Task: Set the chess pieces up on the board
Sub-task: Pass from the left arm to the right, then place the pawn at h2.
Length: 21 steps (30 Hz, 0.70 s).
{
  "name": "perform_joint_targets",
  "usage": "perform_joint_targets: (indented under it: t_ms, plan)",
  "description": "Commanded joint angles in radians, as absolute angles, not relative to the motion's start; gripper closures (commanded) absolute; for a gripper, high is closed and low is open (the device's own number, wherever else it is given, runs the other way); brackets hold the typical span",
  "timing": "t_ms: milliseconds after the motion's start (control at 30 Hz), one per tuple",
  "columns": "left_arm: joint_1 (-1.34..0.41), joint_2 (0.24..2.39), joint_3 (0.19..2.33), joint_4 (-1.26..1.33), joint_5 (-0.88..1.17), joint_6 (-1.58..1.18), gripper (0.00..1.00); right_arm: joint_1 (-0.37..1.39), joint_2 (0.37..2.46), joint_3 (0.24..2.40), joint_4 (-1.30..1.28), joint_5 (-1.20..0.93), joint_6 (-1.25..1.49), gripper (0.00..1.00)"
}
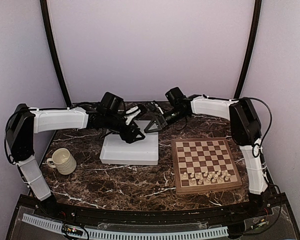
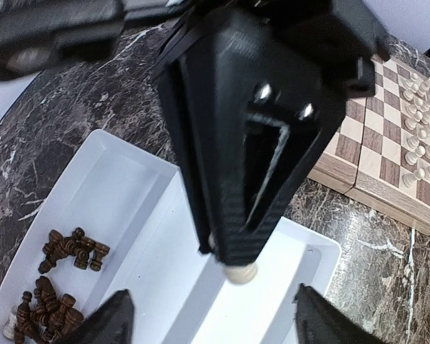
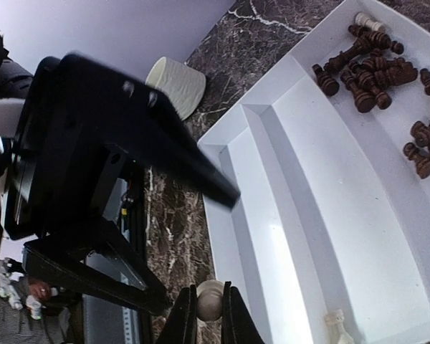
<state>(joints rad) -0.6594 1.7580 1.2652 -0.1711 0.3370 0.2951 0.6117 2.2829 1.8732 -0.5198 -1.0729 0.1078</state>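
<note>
My right gripper [image 3: 209,307] is shut on a cream-white chess piece [image 3: 209,299] and holds it over the white divided tray [image 3: 308,215]. From the left wrist view the same piece [image 2: 240,272] pokes out below the right gripper's black fingers [image 2: 251,165]. My left gripper [image 2: 215,322] is open and empty, hovering over the tray just below that piece. Dark brown pieces [image 2: 68,251] lie in the tray's far compartment. The wooden chessboard [image 1: 205,150] lies at right with several cream pieces [image 1: 205,176] on its two near rows. Both grippers [image 1: 132,132] meet over the tray's middle, toward its right side.
A cream ribbed mug [image 1: 62,161] stands at the left on the marble table. One cream piece [image 3: 337,326] lies in the tray near my right fingers and another [image 3: 369,20] lies among the dark ones. The left gripper's body [image 3: 115,136] is close beside the right gripper.
</note>
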Motion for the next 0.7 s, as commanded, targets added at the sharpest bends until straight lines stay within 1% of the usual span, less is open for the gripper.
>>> perform_joint_targets:
  t_ms: [0,167,200,267,367,467,500,600,667]
  plan:
    - [-0.656,1.654,1.204,-0.086,0.242,0.268,0.02,0.575,2.097,1.829,-0.592,-0.911,-0.061,0.97]
    - [-0.647,1.623,1.166,-0.022,0.102,0.165,0.01,0.495,1.894,1.646,-0.639,-0.765,-0.193,0.97]
    - [-0.645,1.627,1.167,-0.022,0.051,0.118,0.01,0.474,1.854,1.608,-0.658,-0.741,-0.237,0.97]
    - [-0.634,1.633,1.175,-0.047,0.028,0.038,0.01,0.417,1.772,1.527,-0.702,-0.692,-0.304,0.97]
    - [-0.595,1.634,1.181,-0.068,0.106,-0.053,0.01,0.319,1.635,1.373,-0.721,-0.615,-0.372,0.98]
    - [-0.558,1.633,1.188,-0.064,0.274,-0.125,0.01,0.225,1.495,1.235,-0.757,-0.545,-0.451,0.98]
    - [-0.546,1.633,1.191,-0.058,0.300,-0.138,0.02,0.201,1.442,1.191,-0.767,-0.516,-0.479,0.98]
    - [-0.534,1.649,1.206,-0.073,0.354,-0.170,0.10,0.141,1.290,1.061,-0.785,-0.446,-0.532,0.98]
    - [-0.534,1.659,1.217,-0.089,0.380,-0.177,0.16,0.102,1.201,0.977,-0.794,-0.412,-0.565,0.98]
